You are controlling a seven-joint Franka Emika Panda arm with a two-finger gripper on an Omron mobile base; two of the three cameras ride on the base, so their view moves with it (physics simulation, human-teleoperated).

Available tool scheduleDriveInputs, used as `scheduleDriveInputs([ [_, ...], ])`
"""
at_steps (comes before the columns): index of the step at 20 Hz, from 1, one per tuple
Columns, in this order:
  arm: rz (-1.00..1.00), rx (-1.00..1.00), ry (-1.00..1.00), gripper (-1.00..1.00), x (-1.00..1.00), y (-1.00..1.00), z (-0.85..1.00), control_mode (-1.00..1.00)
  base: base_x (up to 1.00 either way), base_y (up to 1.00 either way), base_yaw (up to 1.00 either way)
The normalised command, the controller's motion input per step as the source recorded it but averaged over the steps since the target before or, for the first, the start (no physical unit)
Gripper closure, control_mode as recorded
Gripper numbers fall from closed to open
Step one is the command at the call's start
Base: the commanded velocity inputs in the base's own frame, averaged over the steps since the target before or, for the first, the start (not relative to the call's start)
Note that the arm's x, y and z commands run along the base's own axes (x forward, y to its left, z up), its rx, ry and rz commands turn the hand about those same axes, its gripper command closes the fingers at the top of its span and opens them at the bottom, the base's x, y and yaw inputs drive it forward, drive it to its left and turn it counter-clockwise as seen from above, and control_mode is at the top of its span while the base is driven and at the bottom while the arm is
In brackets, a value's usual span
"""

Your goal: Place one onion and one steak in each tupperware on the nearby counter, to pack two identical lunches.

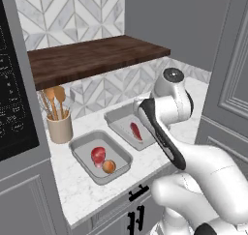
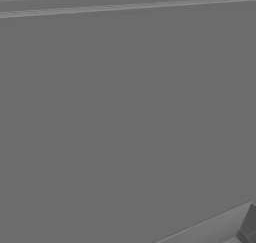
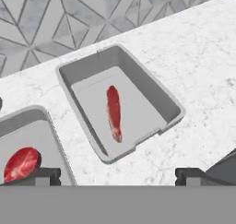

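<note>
Hovering with jaws spread, the gripper [image 3: 117, 174] is over the counter's [image 3: 198, 57] front edge, near a tupperware [image 3: 173, 109] holding one steak [image 3: 114, 112].

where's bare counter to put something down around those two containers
The counter is bare right of the far tupperware, toward the grey wall panel, and along the front edge before the near tupperware. It is crowded on the left, where the utensil holder stands by the near one, and between the two containers.

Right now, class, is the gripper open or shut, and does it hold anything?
Gripper: open, jaws set wide apart, holding nothing, above the counter near the tupperware with one steak.
</note>
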Motion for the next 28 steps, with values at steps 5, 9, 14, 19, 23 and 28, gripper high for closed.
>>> scheduleDriveInputs([
  [5, 0.02, -0.02, -0.01, -1.00, -0.20, 0.04, 0.00, 1.00, -0.80, 0.17, 0.09],
  [9, 0.00, 0.00, 0.00, -1.00, 0.00, 0.00, 0.00, 1.00, -1.00, 0.26, 0.13],
  [14, 0.00, 0.00, 0.00, -1.00, 0.00, 0.00, 0.00, 1.00, -1.00, 0.25, 0.11],
  [19, 0.00, 0.00, 0.00, -1.00, 0.00, 0.00, 0.00, 1.00, -1.00, 0.40, -0.02],
  [23, 0.00, 0.00, 0.00, -1.00, 0.00, 0.00, 0.00, 1.00, -1.00, 0.31, -0.31],
  [28, 0.00, 0.00, 0.00, -1.00, 0.00, 0.00, 0.00, 1.00, -0.80, 0.00, -0.79],
])
